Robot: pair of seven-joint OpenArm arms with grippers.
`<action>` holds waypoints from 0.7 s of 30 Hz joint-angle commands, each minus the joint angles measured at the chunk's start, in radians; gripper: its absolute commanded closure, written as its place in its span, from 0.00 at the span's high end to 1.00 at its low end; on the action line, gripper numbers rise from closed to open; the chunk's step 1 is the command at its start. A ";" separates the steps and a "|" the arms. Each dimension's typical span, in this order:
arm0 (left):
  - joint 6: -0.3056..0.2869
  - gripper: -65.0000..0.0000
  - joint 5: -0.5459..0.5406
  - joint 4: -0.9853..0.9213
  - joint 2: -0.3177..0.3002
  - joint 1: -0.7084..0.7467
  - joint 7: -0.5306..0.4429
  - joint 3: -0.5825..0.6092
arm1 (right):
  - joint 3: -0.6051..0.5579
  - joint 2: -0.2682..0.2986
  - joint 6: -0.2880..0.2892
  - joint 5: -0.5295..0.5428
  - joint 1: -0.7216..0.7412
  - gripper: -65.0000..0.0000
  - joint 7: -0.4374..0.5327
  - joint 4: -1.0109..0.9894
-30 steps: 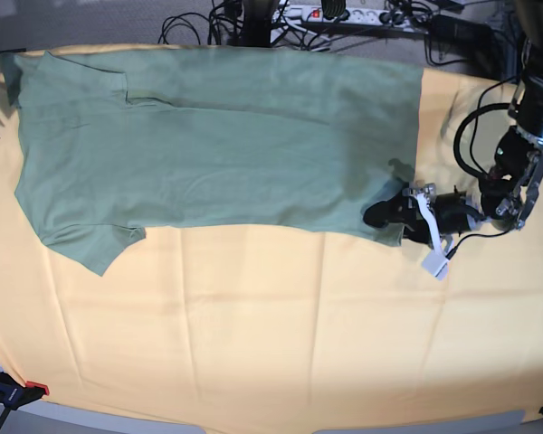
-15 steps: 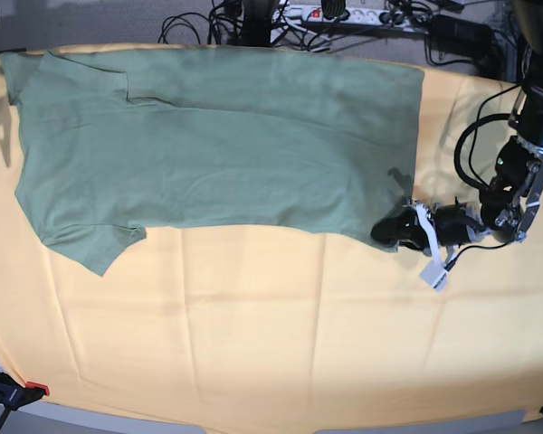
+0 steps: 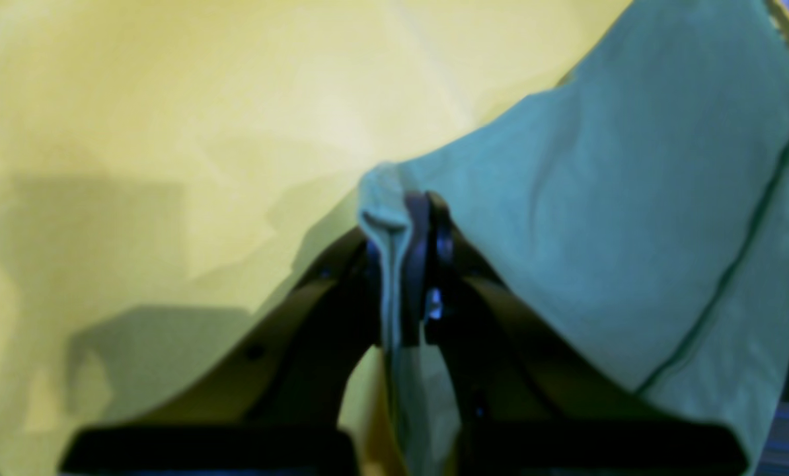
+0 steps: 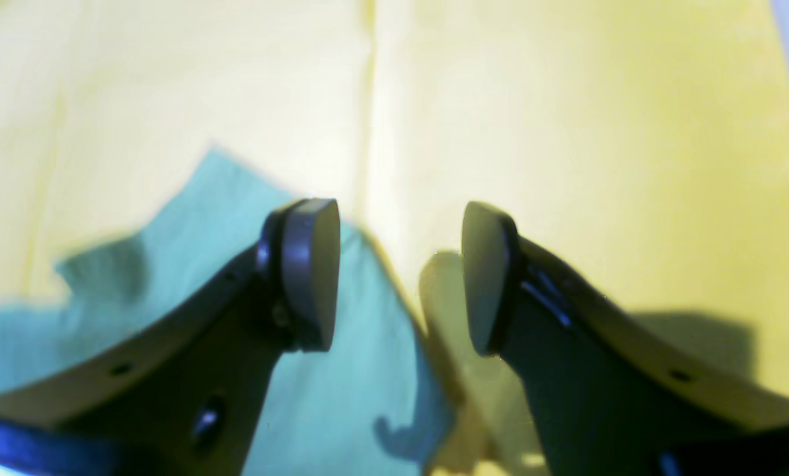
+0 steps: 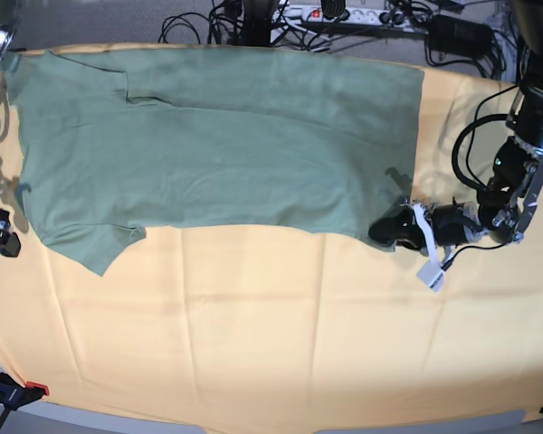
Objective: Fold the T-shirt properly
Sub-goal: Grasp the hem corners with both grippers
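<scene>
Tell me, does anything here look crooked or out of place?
Mostly no. The T-shirt lies flat on the yellow cloth. Only its lower corner by the left gripper is bunched up, pinched between the shut jaws.

The T-shirt (image 5: 217, 136) is recorded as plain muted sage green, no print; under the wrist cameras it is rendered paler, bluish-green (image 3: 632, 198). The cloth (image 5: 281, 334) beneath is noted as uniform yellow-orange, unpatterned, washed to pale yellow at 12 o'clock in the right wrist view. Both grippers, left (image 3: 404, 264) and right (image 4: 401, 271), are seen as black, with grey pads (image 4: 312, 271).
</scene>
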 commanded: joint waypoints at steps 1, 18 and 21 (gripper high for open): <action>-0.009 0.00 -0.017 0.011 -0.014 -0.028 -0.021 -0.008 | 0.008 0.023 0.003 0.014 0.047 0.49 0.017 -0.034; -0.009 0.00 -0.023 0.011 -0.014 -0.028 -0.021 -0.008 | 0.007 -0.067 0.120 0.206 0.175 0.49 -0.259 -0.326; -0.009 0.00 -0.030 0.011 -0.014 -0.028 -0.021 -0.008 | 0.007 -0.060 0.120 0.199 0.175 0.42 -0.231 -0.326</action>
